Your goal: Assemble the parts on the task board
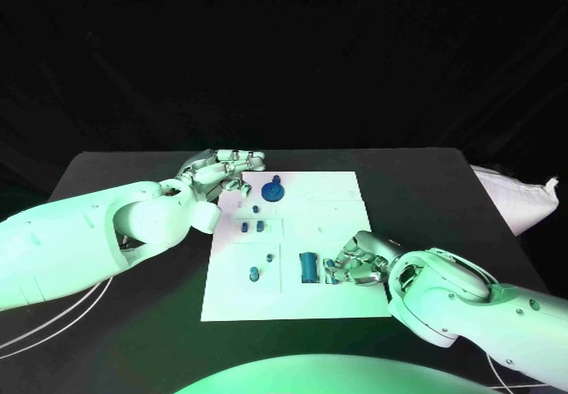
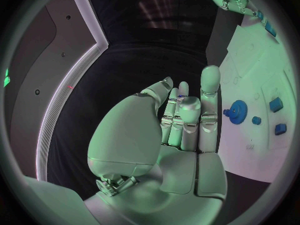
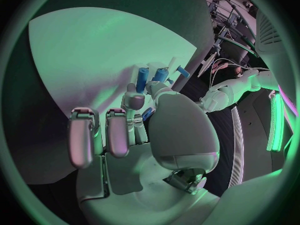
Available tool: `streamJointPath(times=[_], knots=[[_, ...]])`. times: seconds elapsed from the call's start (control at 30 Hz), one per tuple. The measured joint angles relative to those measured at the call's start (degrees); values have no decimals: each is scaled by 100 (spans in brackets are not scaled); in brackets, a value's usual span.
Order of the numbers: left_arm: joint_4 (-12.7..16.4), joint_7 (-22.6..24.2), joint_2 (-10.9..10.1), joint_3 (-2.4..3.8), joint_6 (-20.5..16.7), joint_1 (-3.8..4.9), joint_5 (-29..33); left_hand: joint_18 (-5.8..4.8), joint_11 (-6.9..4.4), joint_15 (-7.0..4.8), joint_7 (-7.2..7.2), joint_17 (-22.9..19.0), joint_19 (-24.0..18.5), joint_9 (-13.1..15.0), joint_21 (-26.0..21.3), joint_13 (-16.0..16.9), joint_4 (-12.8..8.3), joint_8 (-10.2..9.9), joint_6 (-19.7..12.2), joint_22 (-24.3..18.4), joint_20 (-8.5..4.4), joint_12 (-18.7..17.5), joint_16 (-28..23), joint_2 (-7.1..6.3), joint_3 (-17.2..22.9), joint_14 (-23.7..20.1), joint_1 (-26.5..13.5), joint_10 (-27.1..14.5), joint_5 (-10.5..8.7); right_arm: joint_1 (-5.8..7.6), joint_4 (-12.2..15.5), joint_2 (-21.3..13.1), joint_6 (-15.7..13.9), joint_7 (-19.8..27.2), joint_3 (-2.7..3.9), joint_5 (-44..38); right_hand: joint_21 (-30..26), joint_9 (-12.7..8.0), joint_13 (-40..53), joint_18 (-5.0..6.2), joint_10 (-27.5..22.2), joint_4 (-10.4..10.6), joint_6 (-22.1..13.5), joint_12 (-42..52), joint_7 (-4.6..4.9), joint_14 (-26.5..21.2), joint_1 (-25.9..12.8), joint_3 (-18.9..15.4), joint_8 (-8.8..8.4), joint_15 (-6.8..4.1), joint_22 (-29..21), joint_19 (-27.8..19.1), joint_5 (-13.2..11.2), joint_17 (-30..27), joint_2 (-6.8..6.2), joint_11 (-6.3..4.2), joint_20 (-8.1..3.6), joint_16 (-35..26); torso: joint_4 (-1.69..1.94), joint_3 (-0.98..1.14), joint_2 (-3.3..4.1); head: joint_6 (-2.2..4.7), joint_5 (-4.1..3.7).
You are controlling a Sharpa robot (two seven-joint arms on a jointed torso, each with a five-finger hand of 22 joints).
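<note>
The white task board (image 1: 326,215) lies in the middle of the black table. A blue gear (image 1: 273,194) (image 2: 237,108) stands near its far edge, with small blue parts (image 1: 249,225) (image 2: 275,104) just in front of it. My left hand (image 1: 219,171) (image 2: 184,117) hovers at the board's far left corner, its thumb drawn to its fingertips with nothing held between them. My right hand (image 1: 358,261) (image 3: 134,122) sits at the board's right side beside a dark blue cylinder (image 1: 308,267) (image 3: 142,79). It pinches a small blue part (image 3: 148,114) under its thumb.
Two more small blue parts (image 1: 254,272) lie on the board's near left. A white bag (image 1: 517,199) rests at the table's right edge. Bare black table (image 1: 142,168) stretches behind and to both sides of the board.
</note>
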Motion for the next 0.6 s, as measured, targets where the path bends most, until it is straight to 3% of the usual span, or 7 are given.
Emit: streamJointPath(times=[0.37, 0.6], knots=[[9, -6, -2, 1, 7, 0, 0, 0, 0, 0, 0, -11, 0, 0, 0, -1, 0, 0, 0, 0, 0, 34, 0, 0, 0, 0, 0, 0, 0, 4, -37, 41, 89, -31, 2, -81, 16, 9, 51, 1, 37, -9, 0, 38, 0, 0, -94, -151, -22, 0, -1, 0, -239, -1, 94, -4, 0, 22, 4, -2, 1, -9, 3], [12, -10, -3, 1, 11, 0, 0, 0, 0, 0, 0, -11, 0, 0, 0, -1, 0, 0, 0, 0, 0, 34, 0, 0, 0, 0, 0, 0, 0, 4, -43, 59, 137, -46, 2, -131, 23, 29, 119, 0, 45, 5, 38, 105, 1, 0, -253, -362, -22, 0, -1, 0, -552, -1, 141, 4, 0, 22, 3, -1, 1, -11, 8]])
